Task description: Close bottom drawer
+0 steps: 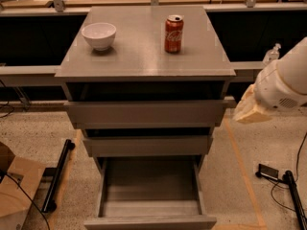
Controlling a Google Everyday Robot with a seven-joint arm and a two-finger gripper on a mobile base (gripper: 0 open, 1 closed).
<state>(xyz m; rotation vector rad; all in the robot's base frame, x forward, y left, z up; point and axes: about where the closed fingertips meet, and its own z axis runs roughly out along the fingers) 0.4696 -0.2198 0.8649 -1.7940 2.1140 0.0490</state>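
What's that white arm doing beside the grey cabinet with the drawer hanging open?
A one-armed robot is meant to close the bottom drawer, which stands pulled far out and looks empty. Its gripper hangs in the air to the right of the cabinet, about level with the top drawer, touching nothing. A white bowl and a red can sit on top.
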